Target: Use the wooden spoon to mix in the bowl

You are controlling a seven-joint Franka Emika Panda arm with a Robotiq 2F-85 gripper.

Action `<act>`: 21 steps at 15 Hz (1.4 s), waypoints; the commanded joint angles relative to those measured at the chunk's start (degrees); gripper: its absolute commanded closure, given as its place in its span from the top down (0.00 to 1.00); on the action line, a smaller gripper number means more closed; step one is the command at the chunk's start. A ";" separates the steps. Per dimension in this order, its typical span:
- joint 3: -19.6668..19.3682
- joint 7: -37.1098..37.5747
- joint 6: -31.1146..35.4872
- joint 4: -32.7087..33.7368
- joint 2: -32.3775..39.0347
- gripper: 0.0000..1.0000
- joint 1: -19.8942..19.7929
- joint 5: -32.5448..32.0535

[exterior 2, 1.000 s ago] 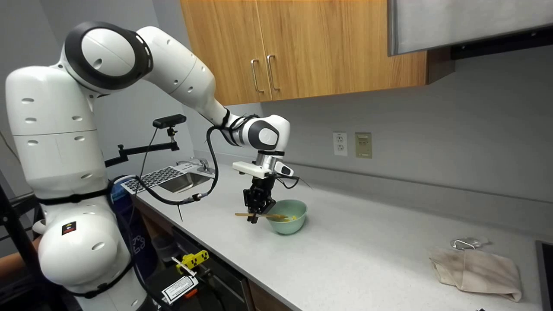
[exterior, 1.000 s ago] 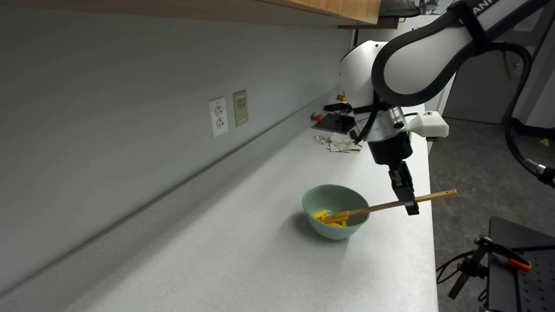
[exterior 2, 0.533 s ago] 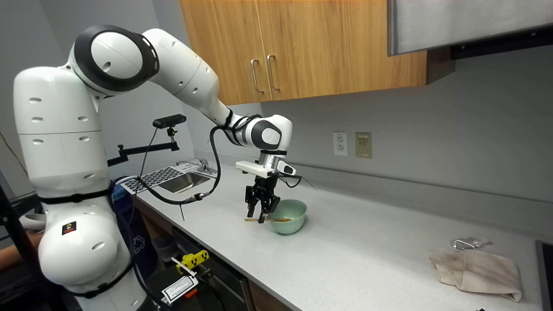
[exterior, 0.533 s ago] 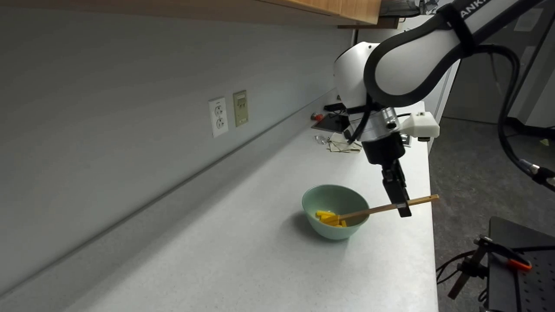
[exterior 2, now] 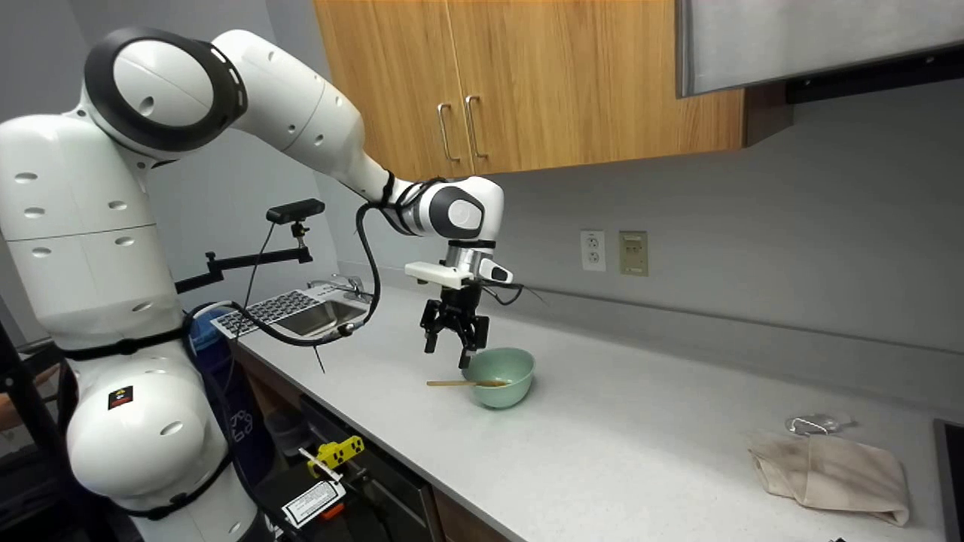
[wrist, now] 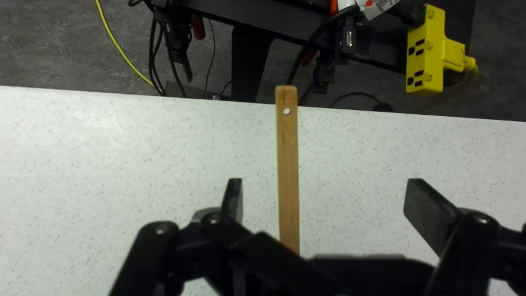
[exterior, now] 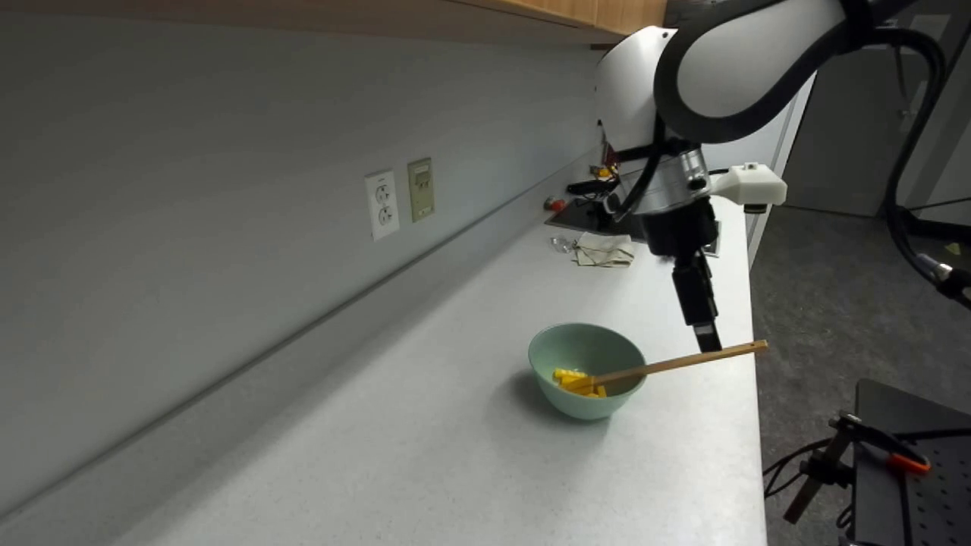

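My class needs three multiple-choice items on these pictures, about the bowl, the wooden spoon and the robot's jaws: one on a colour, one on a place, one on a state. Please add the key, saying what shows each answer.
1. What colour is the bowl?
A. Red
B. Pale green
C. Black

2. Where does the head of the wooden spoon lie?
A. In the bowl
B. In the sink
C. On the folded cloth

3. How do the jaws stand?
A. Shut on the spoon
B. Shut on nothing
C. Open

Key
1 B: its walls look pale green in both exterior views.
2 A: an exterior view shows it inside the bowl, among yellow pieces.
3 C: in the wrist view they stand wide apart, with counter showing on both sides of the handle.
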 commanded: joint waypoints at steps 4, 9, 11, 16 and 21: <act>-0.14 -0.64 -2.24 -7.64 -12.99 1.00 0.53 -0.32; -0.34 -0.95 -0.61 -13.90 -22.23 1.00 1.12 1.37; -0.48 -0.97 0.40 -15.77 -26.05 1.00 1.62 2.34; -0.50 -0.10 6.44 -18.48 -34.18 1.00 3.19 4.91; -0.13 0.37 11.21 -18.50 -38.96 1.00 5.00 6.25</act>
